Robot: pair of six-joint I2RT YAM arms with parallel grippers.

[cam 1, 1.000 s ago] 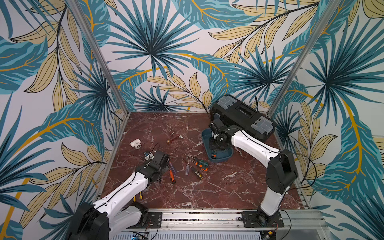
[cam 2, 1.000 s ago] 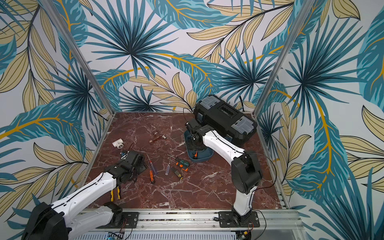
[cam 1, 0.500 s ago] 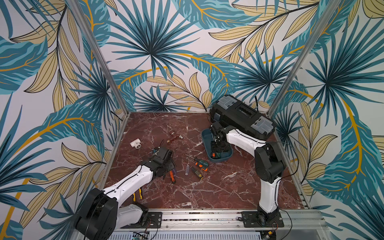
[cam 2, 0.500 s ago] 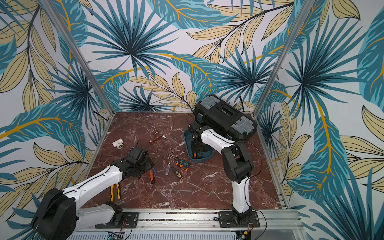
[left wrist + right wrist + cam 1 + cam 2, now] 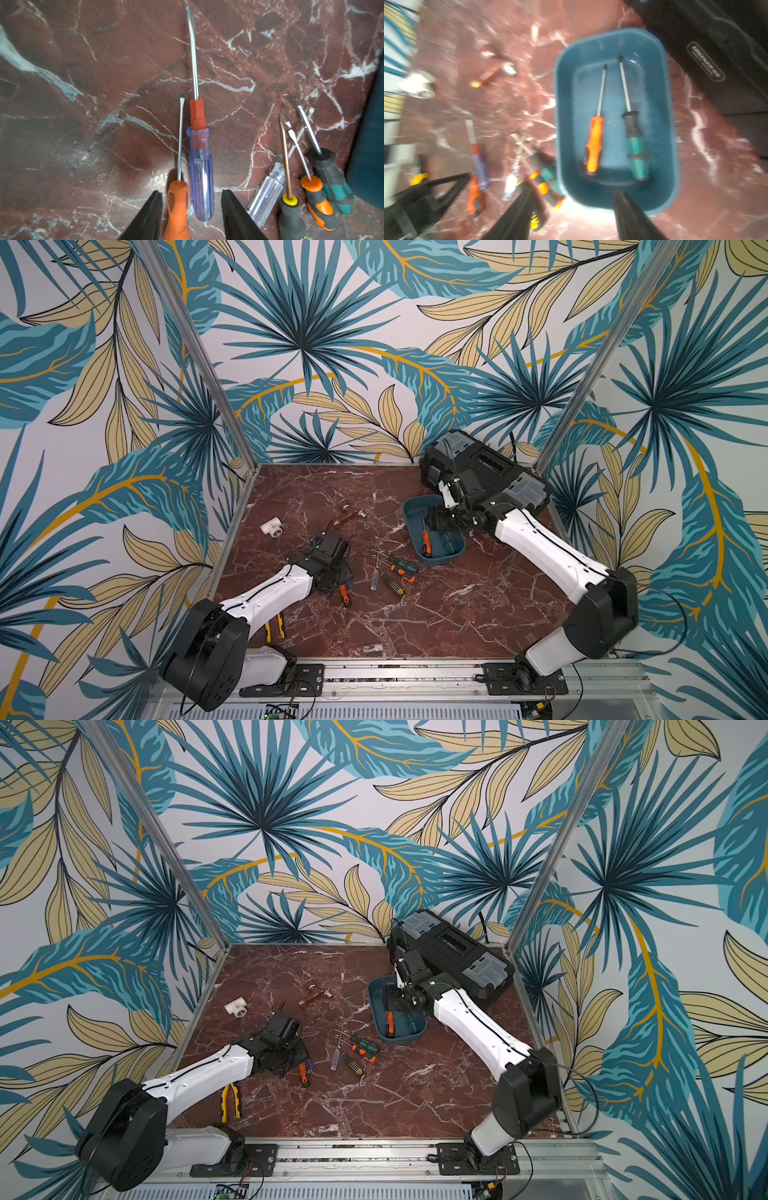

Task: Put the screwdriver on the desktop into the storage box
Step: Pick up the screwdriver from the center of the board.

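Two tools lie in the storage box [image 5: 660, 104]: orange screwdriver [image 5: 593, 143] and green screwdriver [image 5: 636, 149]; right end effector [image 5: 574, 189], before low inside it, now hangs released above it; left end effector [image 5: 191, 192] came forward, jaws apart astride small flathead screwdriver [image 5: 177, 203] and blue-handled screwdriver [image 5: 201, 178] on the worktop [image 5: 83, 62]

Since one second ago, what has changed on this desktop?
The left tool moved onto the orange-handled screwdriver and the blue-handled screwdriver, jaws narrowing beside both. The right tool opened above the storage box. The cluster of four screwdrivers stayed put.
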